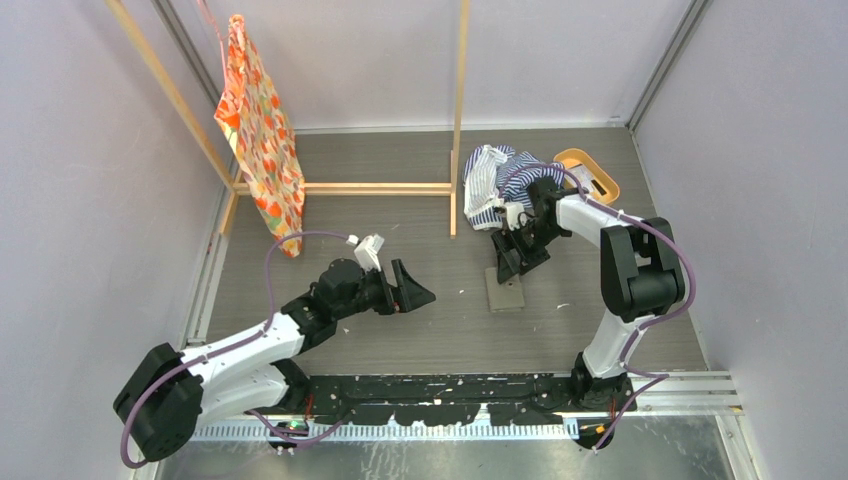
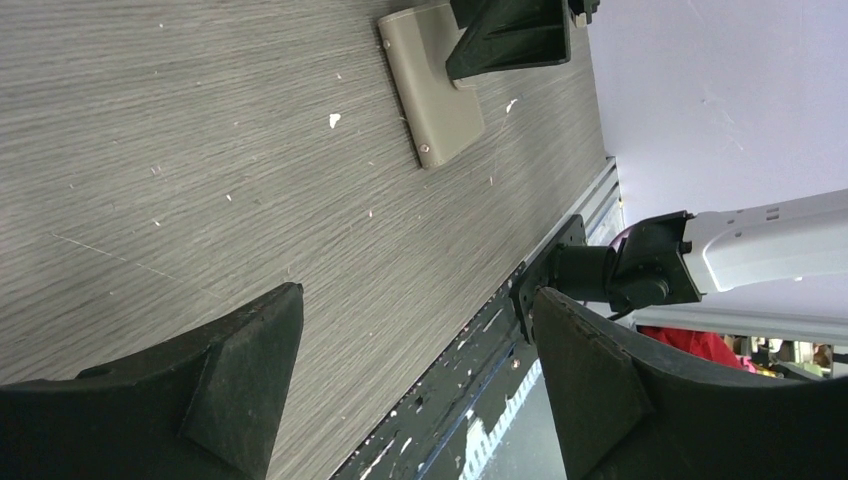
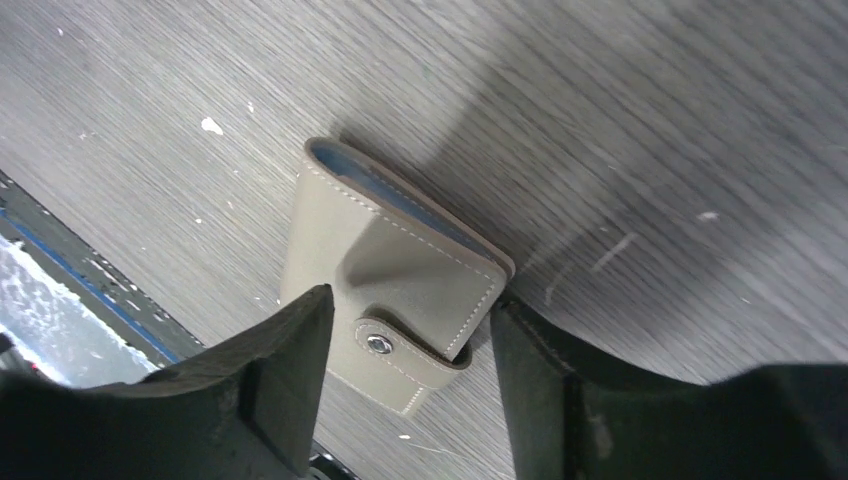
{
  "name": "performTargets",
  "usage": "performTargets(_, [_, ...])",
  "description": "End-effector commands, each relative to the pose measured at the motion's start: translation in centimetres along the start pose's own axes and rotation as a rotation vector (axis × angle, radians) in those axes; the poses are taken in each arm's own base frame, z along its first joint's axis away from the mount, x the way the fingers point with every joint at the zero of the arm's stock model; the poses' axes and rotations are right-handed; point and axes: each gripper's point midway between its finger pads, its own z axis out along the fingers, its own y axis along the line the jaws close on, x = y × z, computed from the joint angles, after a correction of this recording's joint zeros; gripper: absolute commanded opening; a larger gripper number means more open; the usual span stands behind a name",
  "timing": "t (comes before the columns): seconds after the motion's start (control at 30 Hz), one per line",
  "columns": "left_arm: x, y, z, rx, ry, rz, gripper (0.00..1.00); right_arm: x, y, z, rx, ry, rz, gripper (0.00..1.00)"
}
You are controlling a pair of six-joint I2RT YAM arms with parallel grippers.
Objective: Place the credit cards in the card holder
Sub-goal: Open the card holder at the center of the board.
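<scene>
Card holder [image 3: 400,250] sits between jaws of the right end effector [image 3: 405,310], can't tell if pinched; left end effector [image 2: 415,300] hangs open.

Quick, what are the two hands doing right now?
Left hand: open, holding nothing.
Right hand: open, straddling the card holder, not visibly gripping it.

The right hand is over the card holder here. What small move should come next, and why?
Probably close the right hand on the card holder: its fingers straddle the snapped tab, apparently not yet gripping, and the holder lies flat and shut. The left hand hovers open, empty.
</scene>
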Motion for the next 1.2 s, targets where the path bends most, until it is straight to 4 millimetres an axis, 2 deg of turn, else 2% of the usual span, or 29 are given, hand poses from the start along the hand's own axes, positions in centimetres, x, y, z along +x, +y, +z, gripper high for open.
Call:
performTargets(0.0, [-1.0, -0.8, 0.9, 0.025, -0.069, -0.035, 0.80, -1.1, 1.7, 0.3, -0.057, -0.014, 0.019, 0.59])
performTargets(0.17, [-0.4, -0.1, 2.1, -0.001, -0.086, -0.109, 0.73, -1.8, 2.2, 0.7, -0.082, -0.040, 0.066, 0.32])
performTargets(0.27, [0.2, 0.2, 3.0, -0.023, -0.083, -0.142, 0.68, -2.2, 2.8, 0.8, -0.117, -0.055, 0.087, 0.07])
performTargets(0.3, [0.4, 0.3, 3.3, -0.029, -0.080, -0.148, 0.67, -2.4, 3.3, 0.7, -0.141, -0.064, 0.090, 0.02])
performTargets(0.33, [0.6, 0.3, 3.7, -0.033, -0.077, -0.153, 0.67, -2.6, 3.7, 0.6, -0.166, -0.070, 0.094, 0.01])
performTargets(0.47, [1.4, -0.4, 4.9, -0.017, -0.064, -0.158, 0.67, -3.1, 5.3, 0.1, -0.242, -0.106, 0.101, 0.01])
performTargets(0.57, [1.7, -0.6, 5.8, -0.013, -0.058, -0.155, 0.67, -3.0, 4.9, 0.2, -0.206, -0.104, 0.078, 0.01])
performTargets(0.6, [1.8, -0.3, 6.1, -0.025, -0.057, -0.160, 0.67, -3.0, 4.4, 0.2, -0.172, -0.102, 0.067, 0.13])
performTargets(0.63, [1.9, 0.0, 6.4, -0.035, -0.053, -0.169, 0.67, -3.0, 3.8, -0.1, -0.131, -0.098, 0.044, 0.38])
performTargets(0.67, [2.0, 0.1, 6.6, -0.039, -0.050, -0.178, 0.66, -3.4, 3.1, -0.9, -0.073, -0.107, -0.002, 0.57])
performTargets(0.77, [2.4, 0.5, 7.2, -0.046, -0.045, -0.201, 0.64, -4.0, 2.7, -3.4, 0.033, -0.189, -0.137, 0.84])
performTargets(0.8, [2.5, 0.6, 7.3, -0.048, -0.043, -0.208, 0.63, -3.8, 3.4, -4.5, 0.050, -0.230, -0.195, 0.93])
performTargets(0.87, [2.5, 0.9, 7.5, -0.057, -0.053, -0.210, 0.62, -3.1, 5.0, -4.9, 0.050, -0.257, -0.291, 1.00])
performTargets(0.93, [2.2, 1.1, 7.5, -0.066, -0.068, -0.210, 0.61, -2.0, 5.9, -3.9, 0.071, -0.215, -0.389, 1.00])
performTargets(1.03, [2.2, 1.3, 7.2, -0.079, -0.072, -0.209, 0.61, -1.0, 6.0, -2.3, 0.140, -0.122, -0.474, 1.00])
performTargets(1.07, [2.3, 1.4, 7.1, -0.086, -0.073, -0.208, 0.61, -0.9, 6.0, -1.9, 0.157, -0.096, -0.489, 0.96])
performTargets(1.1, [2.4, 1.7, 6.9, -0.100, -0.078, -0.209, 0.61, -0.7, 6.1, -1.4, 0.174, -0.070, -0.501, 0.87])
performTargets(1.17, [2.3, 2.1, 6.5, -0.115, -0.093, -0.214, 0.61, -0.8, 5.6, -0.6, 0.227, -0.026, -0.501, 0.55])
